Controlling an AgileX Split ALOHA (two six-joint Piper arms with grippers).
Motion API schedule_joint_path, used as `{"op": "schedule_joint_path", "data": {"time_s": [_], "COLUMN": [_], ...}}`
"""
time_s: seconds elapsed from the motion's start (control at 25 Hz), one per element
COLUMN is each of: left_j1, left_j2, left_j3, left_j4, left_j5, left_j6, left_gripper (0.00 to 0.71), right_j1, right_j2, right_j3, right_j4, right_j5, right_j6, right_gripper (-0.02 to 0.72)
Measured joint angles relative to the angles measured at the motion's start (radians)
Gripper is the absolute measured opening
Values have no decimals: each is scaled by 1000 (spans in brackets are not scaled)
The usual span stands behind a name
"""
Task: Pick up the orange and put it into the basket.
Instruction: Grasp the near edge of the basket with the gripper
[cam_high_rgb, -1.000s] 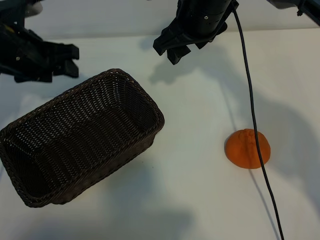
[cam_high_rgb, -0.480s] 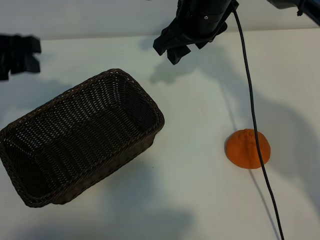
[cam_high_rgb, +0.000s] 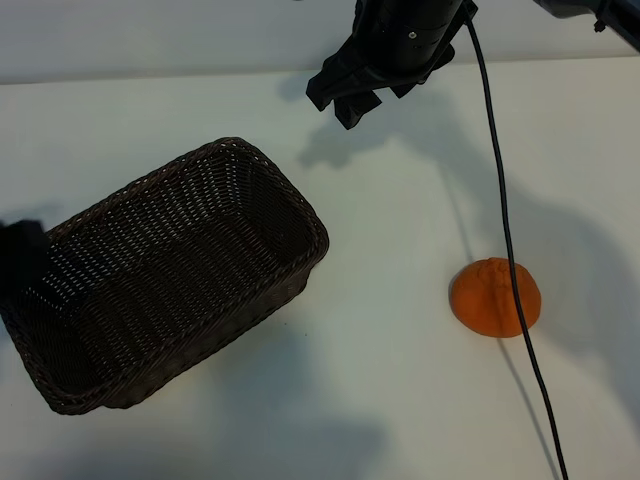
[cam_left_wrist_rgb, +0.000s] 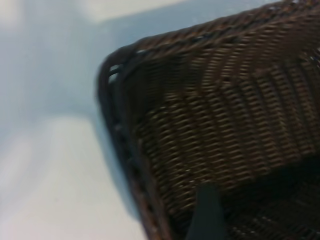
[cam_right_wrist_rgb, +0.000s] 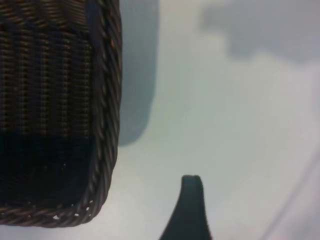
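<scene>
The left end effector (cam_high_rgb: 18, 262) has pulled back from the far left of the table (cam_high_rgb: 400, 380) toward the near left edge, and now only a blurred dark piece of it shows there, over the left end of the basket (cam_high_rgb: 165, 275); nothing else has shifted. From its wrist camera one dark fingertip (cam_left_wrist_rgb: 206, 212) hangs above the basket's woven inside, close to a rounded corner of the braided rim, and I cannot tell from here whether its fingers are spread or pressed together. The basket lies at a slant on the left half of the white table, open side up, with nothing in it. The orange (cam_high_rgb: 495, 296) sits well apart from it on the right side of the table, resting on the surface with no end effector touching it. A thin black cable (cam_high_rgb: 505, 240) runs down across the orange's right part. The right end effector (cam_high_rgb: 352, 92) hangs at the far middle of the table, beyond the basket's far corner, its fingers spread and holding nothing. Its wrist camera shows one dark fingertip (cam_right_wrist_rgb: 189, 210) over bare table just beside the basket's rim.
</scene>
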Motion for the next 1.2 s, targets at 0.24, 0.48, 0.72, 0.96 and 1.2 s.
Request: {"op": "schedule_joint_path", "data": {"time_s": [0.24,0.48,0.72,0.96,1.2], "left_j1": [0,0,0,0,1], "left_j2": [-130,-127,-24,136,279], "left_j3": [125,214,277,278,256], "left_j4": [196,286,332,346,360], "left_j5": [30,10,-80,-235,-414], "left_j6": [-276,-398,-465,-493,-505], "left_gripper": [563,563,563,559,557], "right_j1": [0,0,0,0,0], "right_j2": [0,0,0,0,0], "right_j3": [0,0,0,0,0], "right_j4": [0,2,2,3,3], "right_j5": [0,0,0,0,0], "right_j6": [1,1,0,-6,-14], "right_gripper": [595,595,595,595,595]}}
